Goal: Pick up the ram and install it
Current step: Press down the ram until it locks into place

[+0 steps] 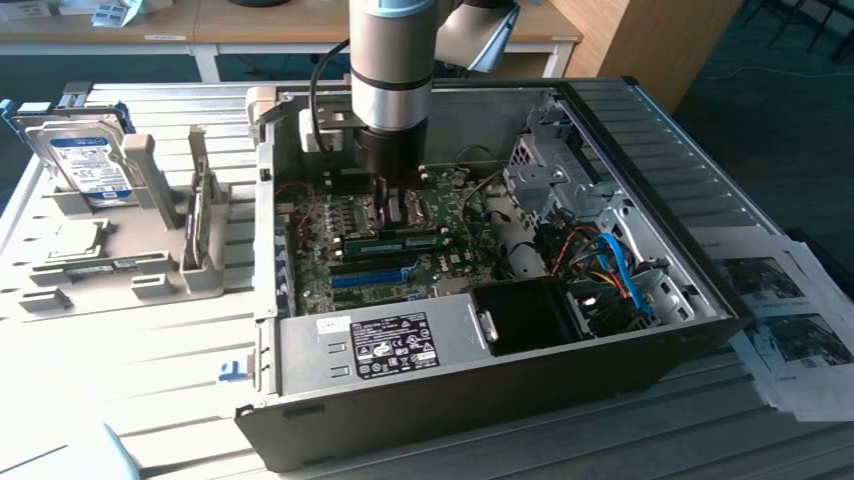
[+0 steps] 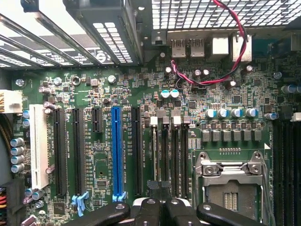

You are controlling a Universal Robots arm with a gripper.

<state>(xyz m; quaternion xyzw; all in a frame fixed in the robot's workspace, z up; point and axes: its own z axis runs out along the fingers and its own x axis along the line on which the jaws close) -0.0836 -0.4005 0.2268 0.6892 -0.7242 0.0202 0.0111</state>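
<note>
Arm reaches down into the open computer case (image 1: 561, 330) on the counter (image 1: 147, 360), with the gripper (image 1: 395, 210) low over the motherboard (image 1: 400, 250), just beside the empty processor socket (image 2: 230, 181). Fingers (image 2: 157, 209) are closed together, and in the wrist view nothing shows between them; no stick is carried. The ram (image 1: 400, 243) lies along the board right under the gripper, between the socket area and the blue slot (image 1: 371, 277): a long, thin green strip with pale labels along its face, lying level and parallel to the blue slot. Judgement: the install step is in hand, probably the seating press, since the stick already sits in the memory-slot area and the closed fingers stand over it. Cannot tell whether the fingertips touch the stick, nor whether its end latches have caught. Seating would call for straight downward pressure, centred along the stick's upper edge and even at both ends, without tilt. A tray (image 1: 120, 250) holding a hard drive (image 1: 87, 160) stands close beside the case, toward the exterior view's left.
</note>
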